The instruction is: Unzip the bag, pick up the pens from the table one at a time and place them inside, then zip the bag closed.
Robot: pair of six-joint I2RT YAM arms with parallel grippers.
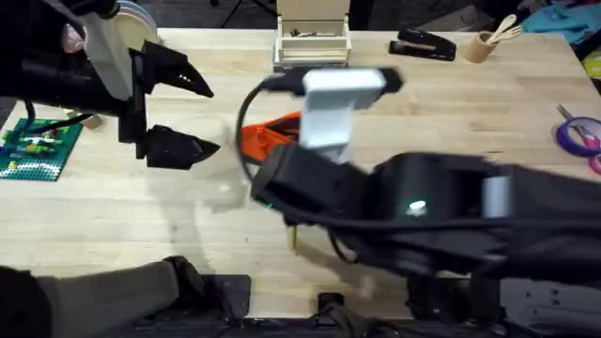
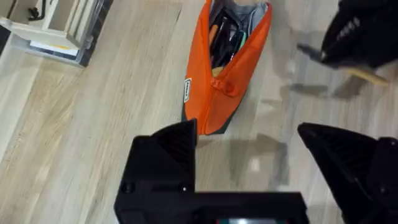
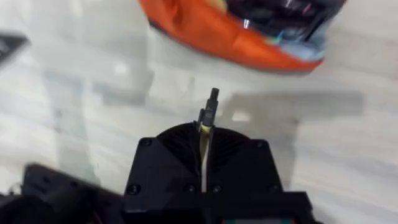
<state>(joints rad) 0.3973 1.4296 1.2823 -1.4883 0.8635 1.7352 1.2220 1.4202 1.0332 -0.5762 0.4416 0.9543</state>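
The orange bag (image 1: 268,138) lies on the table (image 1: 141,216) near the middle, partly under my right arm. In the left wrist view the bag (image 2: 227,74) is unzipped at its far end, with dark pens inside. My left gripper (image 1: 200,115) hovers open just left of the bag, holding nothing. My right gripper (image 3: 206,132) is shut on a slim tan-yellow pen (image 3: 210,107) whose dark tip points toward the open bag (image 3: 236,37) a short way ahead. A bit of that pen (image 1: 294,240) pokes out below the right arm.
A green baseplate (image 1: 33,150) lies at the left edge. Along the back stand a white organizer box (image 1: 312,39), a black stapler (image 1: 423,44) and a cup of wooden utensils (image 1: 486,44). A purple tape roll (image 1: 575,133) is at the far right.
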